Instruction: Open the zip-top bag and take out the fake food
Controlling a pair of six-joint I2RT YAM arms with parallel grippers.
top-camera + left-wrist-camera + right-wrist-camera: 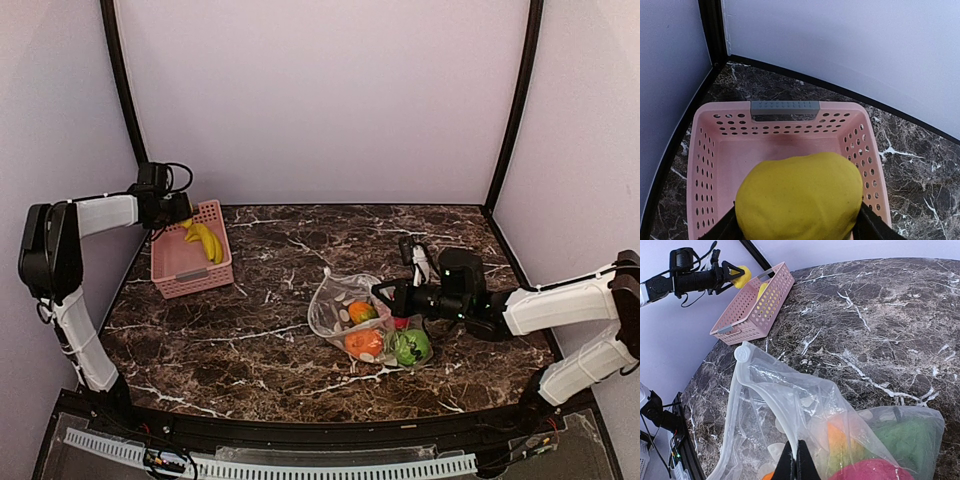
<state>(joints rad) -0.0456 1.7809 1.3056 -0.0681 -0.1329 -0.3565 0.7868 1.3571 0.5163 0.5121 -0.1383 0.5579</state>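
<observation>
The zip-top bag [340,305] lay on the counter [270,350] right of centre, closer to the near edge than to the far wall. A band of bare marble separated it from that edge. The right fingers [796,460] were clenched on a fold of clear plastic at the bag's right side. The right arm lay low across the counter from the right and took up the room there.

Fake food sat inside the bag. An orange ball [364,343] was nearest, with a green ball [411,346] just right of it. A pink-red ball [400,322] was behind them, and a second orange ball [362,311] lay farther in.

The white zip strip [735,400] ran along the bag's left side. From the right wrist view the mouth looked partly parted, though the creased plastic made that hard to judge.

Open marble stretched left of the bag and behind it towards the far wall. At the far left, a pink basket [190,268] stood close to the left wall, well apart from the bag. The left fingers [176,214] hung over the basket's far end, grasping a thick, rounded yellow piece of fake food above its interior. A black corner post [120,90] rose just behind them.
</observation>
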